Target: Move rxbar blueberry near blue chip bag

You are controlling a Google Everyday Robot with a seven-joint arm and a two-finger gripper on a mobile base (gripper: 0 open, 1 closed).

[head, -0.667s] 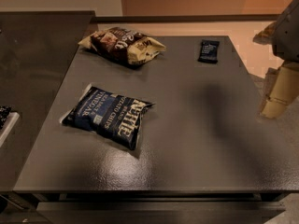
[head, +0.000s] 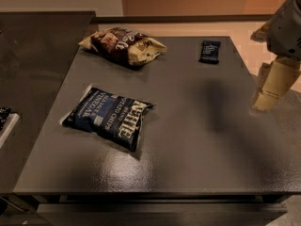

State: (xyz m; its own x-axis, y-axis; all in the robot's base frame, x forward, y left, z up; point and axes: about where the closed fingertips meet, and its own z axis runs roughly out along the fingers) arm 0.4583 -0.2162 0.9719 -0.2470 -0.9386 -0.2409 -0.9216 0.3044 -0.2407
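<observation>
The rxbar blueberry (head: pixel 209 52) is a small dark navy bar lying flat near the far right of the dark table (head: pixel 188 140). The blue chip bag (head: pixel 109 117) is large, with white lettering, and lies on the left half of the table, nearer the front. My gripper (head: pixel 264 100) hangs at the right edge of the view, beyond the table's right side. It is nearer to me than the bar and to its right, well apart from it, and holds nothing that I can see.
A brown and cream chip bag (head: pixel 124 46) lies at the far left of the table. A dark counter (head: pixel 33 60) runs along the left side. A white-edged object (head: pixel 5 121) pokes in at the left edge.
My gripper has shifted slightly left, toward the table's right edge. The bar and both bags have not moved.
</observation>
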